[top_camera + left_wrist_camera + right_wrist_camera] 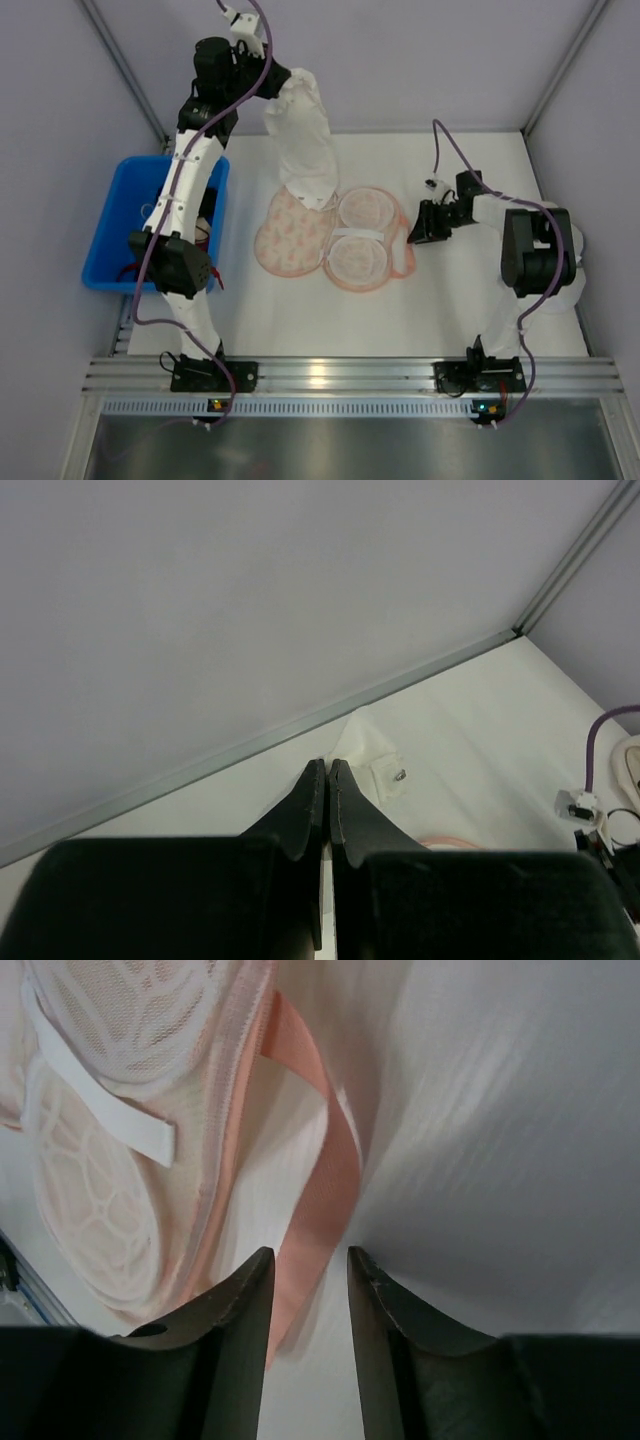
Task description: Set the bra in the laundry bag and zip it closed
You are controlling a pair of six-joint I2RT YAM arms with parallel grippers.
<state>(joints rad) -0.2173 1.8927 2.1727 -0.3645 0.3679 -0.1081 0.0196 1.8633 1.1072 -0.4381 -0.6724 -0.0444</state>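
Observation:
The pale white bra (pixel 305 140) hangs from my raised left gripper (pixel 287 82), which is shut on its top end. Its lower end reaches down onto the open laundry bag (pixel 290 238). In the left wrist view the gripper (pixel 328 772) has its fingers pressed together, and a bra tab (pixel 388 773) with a small hook shows just beyond them. The peach-pink bag lies flat with its white mesh panels (pixel 100 1160) up. My right gripper (pixel 413 228) is low at the bag's right edge. In the right wrist view it (pixel 308 1265) stands open, with the bag's pink strap (pixel 325 1185) lying between its fingers.
A blue bin (pixel 108 225) holding dark and red garments stands at the left beside the left arm. Grey walls close in the white table (pixel 480 300) at the back and on both sides. The right arm's cable (pixel 445 150) arcs above the table.

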